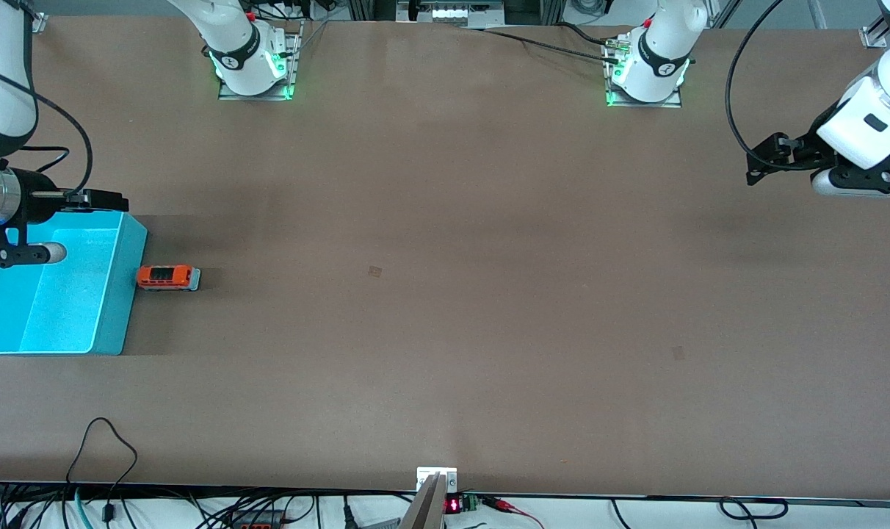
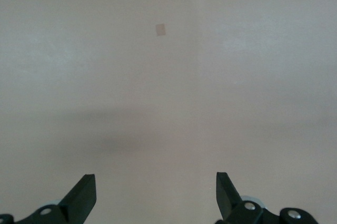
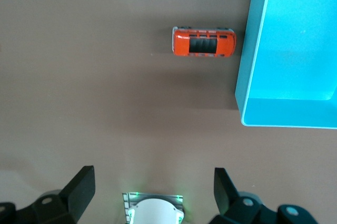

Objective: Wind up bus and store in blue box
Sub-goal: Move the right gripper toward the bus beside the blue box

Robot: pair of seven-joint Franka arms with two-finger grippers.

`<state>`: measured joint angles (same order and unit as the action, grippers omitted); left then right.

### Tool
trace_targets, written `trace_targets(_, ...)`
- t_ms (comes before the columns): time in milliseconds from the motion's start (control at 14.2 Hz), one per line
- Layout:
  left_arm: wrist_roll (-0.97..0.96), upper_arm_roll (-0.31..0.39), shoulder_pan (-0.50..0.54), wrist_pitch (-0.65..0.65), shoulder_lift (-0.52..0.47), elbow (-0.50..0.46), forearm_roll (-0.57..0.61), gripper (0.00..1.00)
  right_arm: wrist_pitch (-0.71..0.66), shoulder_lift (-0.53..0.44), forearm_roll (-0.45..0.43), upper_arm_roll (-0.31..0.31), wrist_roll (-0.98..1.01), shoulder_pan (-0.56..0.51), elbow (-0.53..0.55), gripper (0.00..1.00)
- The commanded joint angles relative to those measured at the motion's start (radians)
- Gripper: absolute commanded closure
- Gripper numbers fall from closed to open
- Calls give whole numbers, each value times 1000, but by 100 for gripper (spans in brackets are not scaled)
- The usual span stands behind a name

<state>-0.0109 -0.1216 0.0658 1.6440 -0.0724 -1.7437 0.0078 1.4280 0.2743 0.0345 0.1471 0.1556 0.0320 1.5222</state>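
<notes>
The small orange bus [image 1: 167,277] stands on the table right beside the light blue box [image 1: 119,294], on the side toward the left arm's end. The box is empty. In the right wrist view the bus [image 3: 204,41] lies close to the box's wall [image 3: 251,50]. My right gripper [image 1: 111,200] hangs high over the box's edge, open and empty, its own jaws [image 3: 152,174] wide apart. My left gripper [image 1: 755,170] waits high over bare table at the left arm's end, open and empty [image 2: 156,179].
The right arm's base [image 1: 254,66] and the left arm's base [image 1: 647,70] stand along the table's edge farthest from the front camera. Small square marks [image 1: 374,271] dot the brown tabletop. Cables [image 1: 107,448] hang at the edge nearest the front camera.
</notes>
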Motion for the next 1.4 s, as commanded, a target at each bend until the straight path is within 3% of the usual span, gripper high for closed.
trace_targets(0,-20,-18,-3,-26,14,39,3,0,43,-35,19,-12,143,-43,114,0)
trace_targets(211,-20,-41,-4,-27,14,41,3,0,175,-89,12,-23,241,-78,272,0)
trace_targets(492,-20,-43,-4,-26,14,42,3,0,359,-89,-16,-147,479,-217,363,0)
trace_targets(913,-21,-43,-4,-24,16,42,3,0,572,-23,-39,-172,862,-245,401,0)
trace_targets(1054,-21,-41,-3,-26,16,41,3,0,624,-9,-54,-211,970,-247,401,0)
trace_targets(1335,-17,-41,-1,-26,16,42,3,0,724,-1,-204,-263,995,-251,438,0)
